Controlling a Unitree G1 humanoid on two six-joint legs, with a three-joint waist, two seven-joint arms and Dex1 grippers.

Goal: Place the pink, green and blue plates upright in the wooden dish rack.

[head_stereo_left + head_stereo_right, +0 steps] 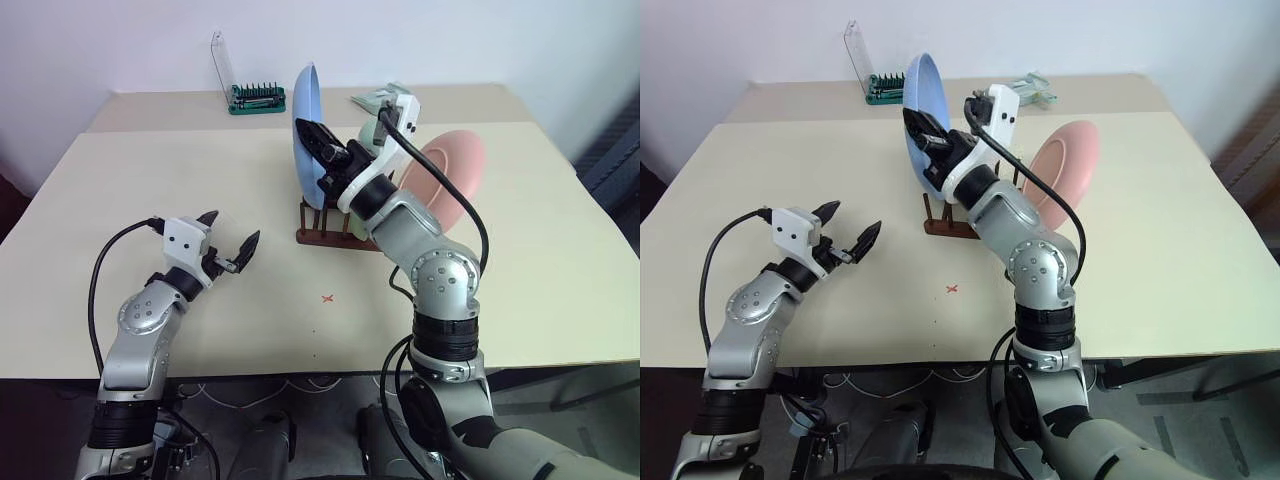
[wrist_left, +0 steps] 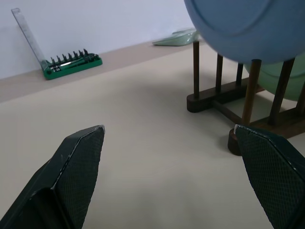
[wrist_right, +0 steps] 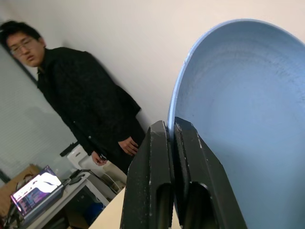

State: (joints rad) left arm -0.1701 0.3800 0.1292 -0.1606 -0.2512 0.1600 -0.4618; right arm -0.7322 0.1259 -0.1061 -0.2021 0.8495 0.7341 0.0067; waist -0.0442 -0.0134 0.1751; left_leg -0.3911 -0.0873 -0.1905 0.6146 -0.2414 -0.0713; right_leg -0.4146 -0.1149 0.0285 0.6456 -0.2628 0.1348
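Note:
The blue plate (image 1: 306, 92) is held upright above the left end of the wooden dish rack (image 1: 318, 234). My right gripper (image 1: 307, 130) is shut on its rim, which runs down between the two fingers (image 3: 190, 157). The green plate (image 2: 296, 72) sits in the rack just behind the blue one, mostly hidden by my right wrist. Further right the pink plate (image 1: 447, 172) leans on edge; my right arm covers its lower part, so I cannot tell how it rests. To the left of the rack, my left gripper (image 1: 229, 243) hovers open over the table with nothing between its fingers.
A green tool holder with a clear lid (image 1: 255, 97) stands at the back of the table, and a pale green object (image 1: 375, 97) lies behind the rack. A small red cross (image 1: 327, 297) marks the tabletop in front. A person (image 3: 81, 109) stands beyond the table.

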